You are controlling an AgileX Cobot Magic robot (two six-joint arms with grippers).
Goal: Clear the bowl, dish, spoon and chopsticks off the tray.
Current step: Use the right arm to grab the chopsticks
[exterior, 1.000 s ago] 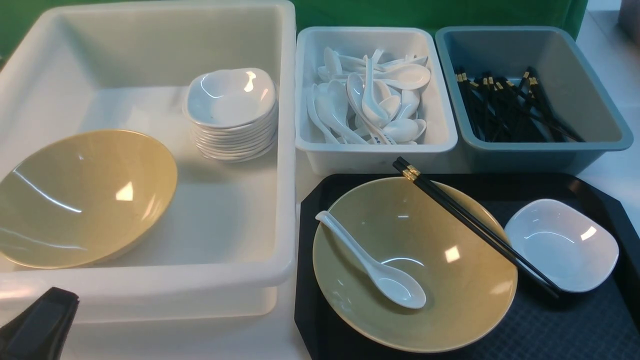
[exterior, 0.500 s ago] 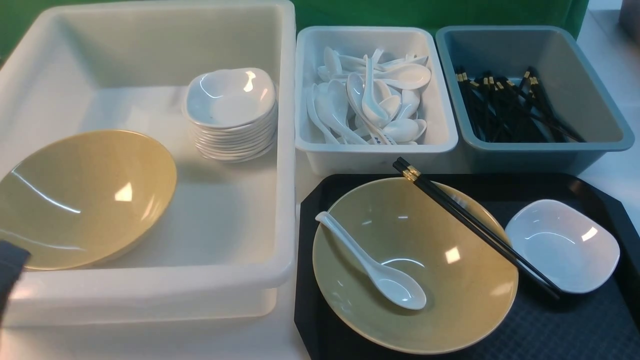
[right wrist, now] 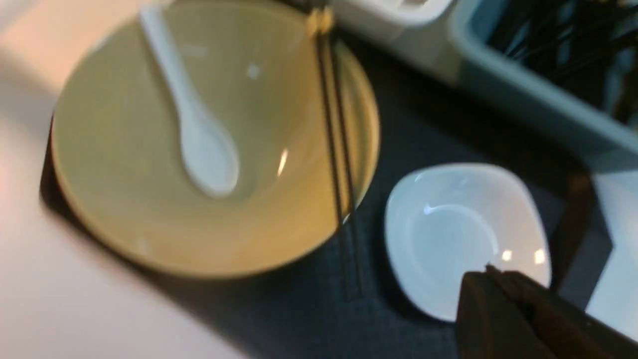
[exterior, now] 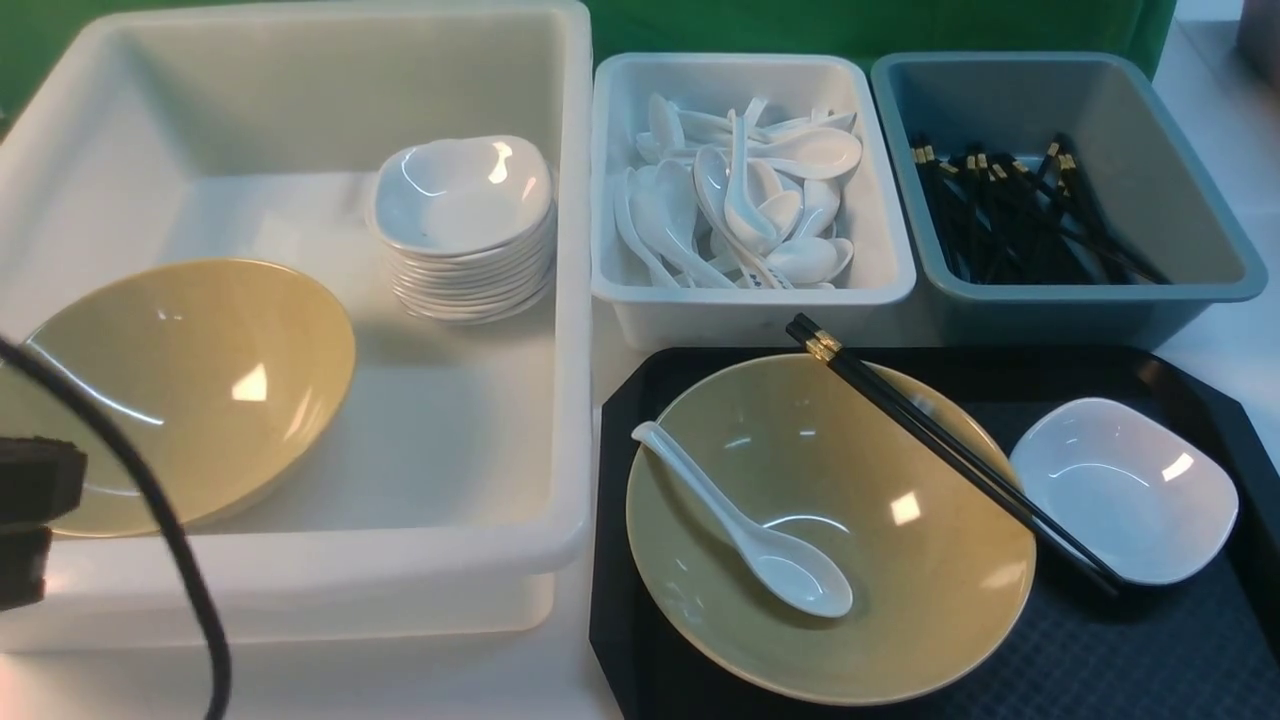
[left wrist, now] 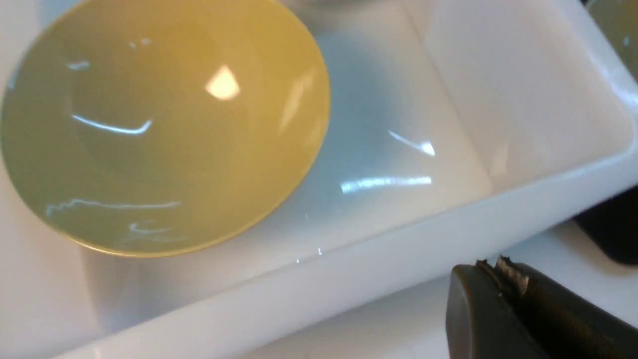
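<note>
The tan bowl (exterior: 900,600) sits on the black tray (exterior: 1100,650), at its left. The white spoon (exterior: 750,535) lies inside the bowl. The black chopsticks (exterior: 950,450) rest across the bowl's right rim, tips on the tray. The white dish (exterior: 1125,490) sits on the tray at the right. My right gripper (right wrist: 491,274) is shut and empty, above the near edge of the dish (right wrist: 448,234); the bowl (right wrist: 124,199), spoon (right wrist: 199,139) and chopsticks (right wrist: 334,124) show beyond. My left gripper (left wrist: 491,267) is shut and empty, just outside the big white bin's near wall (left wrist: 349,279).
The big white bin (exterior: 570,300) holds another tan bowl (exterior: 190,390) and a stack of white dishes (exterior: 465,230). Behind the tray stand a white bin (exterior: 750,298) with several spoons and a grey-blue bin (exterior: 1100,300) with several chopsticks. My left arm and its cable (exterior: 150,500) cross the bin's front left.
My left arm has risen at the left edge of the front view, and its cable now crosses the bin's front. The things on the tray have not moved.
</note>
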